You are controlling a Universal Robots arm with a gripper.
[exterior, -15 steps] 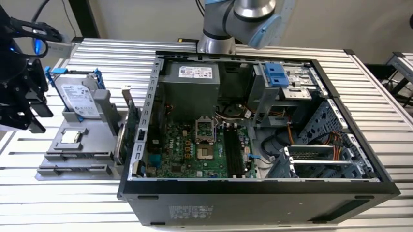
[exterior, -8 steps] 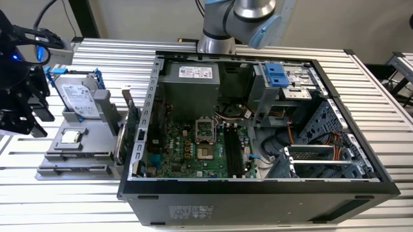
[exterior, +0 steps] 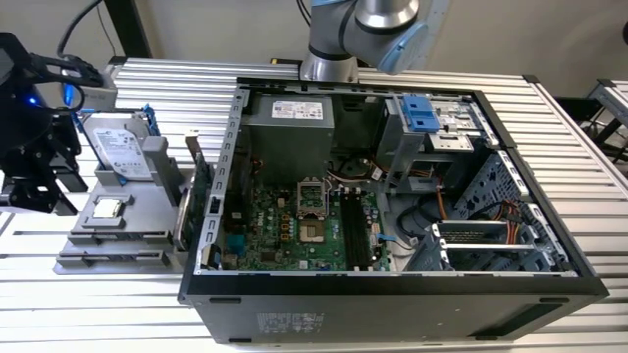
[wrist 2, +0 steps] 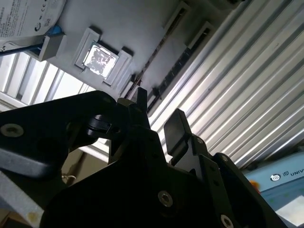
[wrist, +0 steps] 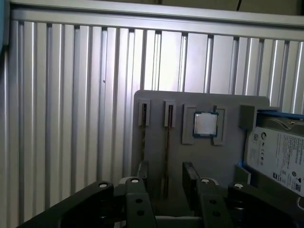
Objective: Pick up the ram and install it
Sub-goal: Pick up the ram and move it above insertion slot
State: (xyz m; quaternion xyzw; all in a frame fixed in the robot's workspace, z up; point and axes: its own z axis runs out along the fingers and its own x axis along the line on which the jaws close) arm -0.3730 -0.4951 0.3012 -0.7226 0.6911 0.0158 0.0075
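Slatted table [wrist: 71, 95] | grey tray [wrist: 190, 102]: ram [wrist: 167, 152], silver chip [wrist: 205, 124], hard drive [wrist: 278, 152] | end effector [wrist: 166, 178] spread wide, empty

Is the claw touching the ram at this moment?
Apart. In the first wrist view the open claw straddles the ram standing in the gray tray, with bare tray showing between the stick and each finger.

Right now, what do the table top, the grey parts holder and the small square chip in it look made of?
Table top: likely bare aluminium, ribbed with a satin sheen. Parts holder: probably plastic, matte even grey with moulded pockets. Square chip: seemingly a metal lid, bright and reflective.
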